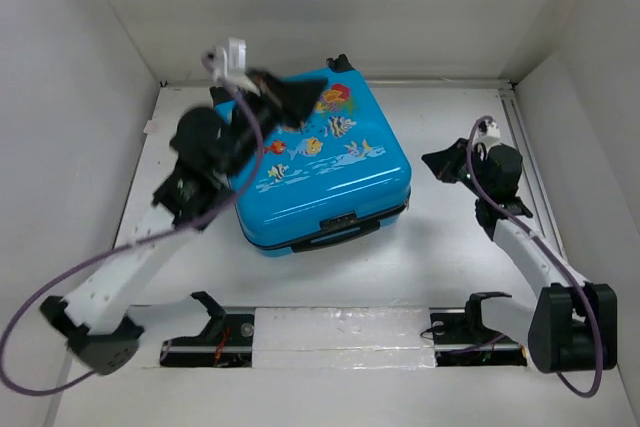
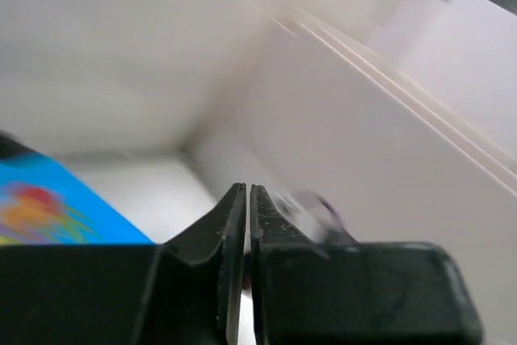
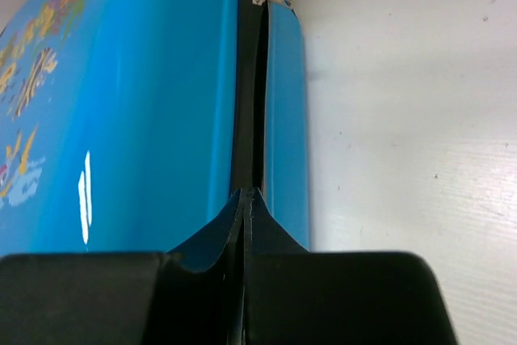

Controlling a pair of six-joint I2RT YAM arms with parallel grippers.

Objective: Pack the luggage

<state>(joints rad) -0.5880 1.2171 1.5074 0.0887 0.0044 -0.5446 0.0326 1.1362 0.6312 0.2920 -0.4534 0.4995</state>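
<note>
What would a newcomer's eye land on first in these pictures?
The bright blue luggage, printed with colourful fish, lies closed in the middle of the white table. The left gripper, shut, hangs over its far side, while the right gripper, also shut, sits off to its right, aimed at the dark seam between the two shells.

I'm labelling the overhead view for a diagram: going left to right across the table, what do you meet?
Left arm's near joint → luggage → right hand → right arm's near joint. The left hand overlaps the luggage, so it is left out.
</note>
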